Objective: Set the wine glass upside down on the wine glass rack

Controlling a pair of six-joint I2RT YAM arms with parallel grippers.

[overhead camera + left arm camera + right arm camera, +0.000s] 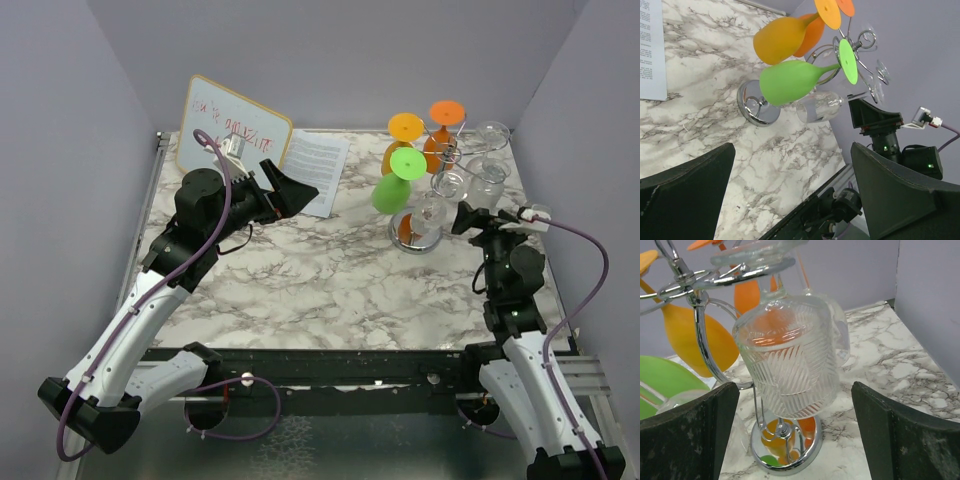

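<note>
I see coloured glasses (390,193) crowding the wine glass rack (417,238), with the clear wine glass (790,365) hanging upside down on it. The right gripper (466,216) is just beside it, wide and empty. The left gripper (292,190) is wide, near the paper sheet (322,160).

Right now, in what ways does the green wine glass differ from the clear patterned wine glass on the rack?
Colour: the green wine glass is opaque, the clear patterned wine glass see-through. Surface: the green one is smooth; the clear one has slanted ribs. Shape: the green bowl is rounded, the clear bowl straighter-sided. Both hang upside down on the chrome wine glass rack.
</note>
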